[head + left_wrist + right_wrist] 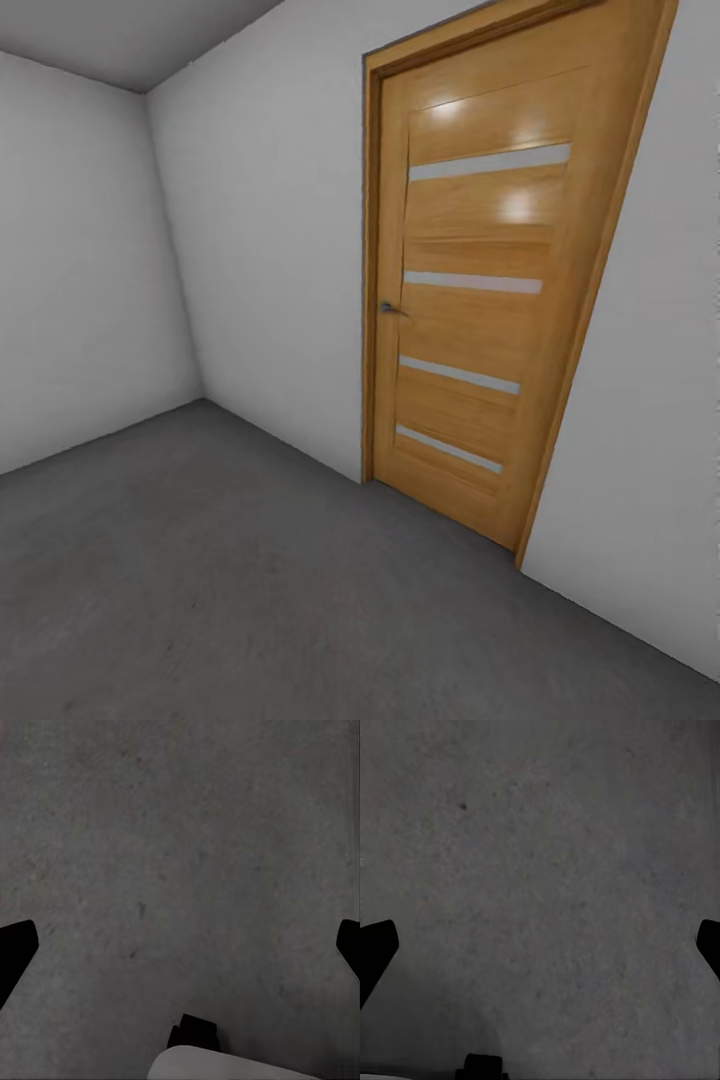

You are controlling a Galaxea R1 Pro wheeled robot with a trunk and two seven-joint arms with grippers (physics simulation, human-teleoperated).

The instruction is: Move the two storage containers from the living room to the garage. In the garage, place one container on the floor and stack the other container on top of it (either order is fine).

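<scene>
Head view: garage floor (250, 590), wooden door (480, 300).

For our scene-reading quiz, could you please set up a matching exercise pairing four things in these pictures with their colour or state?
Things:
1. door
2. floor
3. walls
4. left gripper

Colour or state:
A. dark grey, mottled concrete
B. open, nothing between its fingers
C. orange-brown wood with pale horizontal strips, shut
D. plain pale grey

Pairs: 1-C, 2-A, 3-D, 4-B
</scene>
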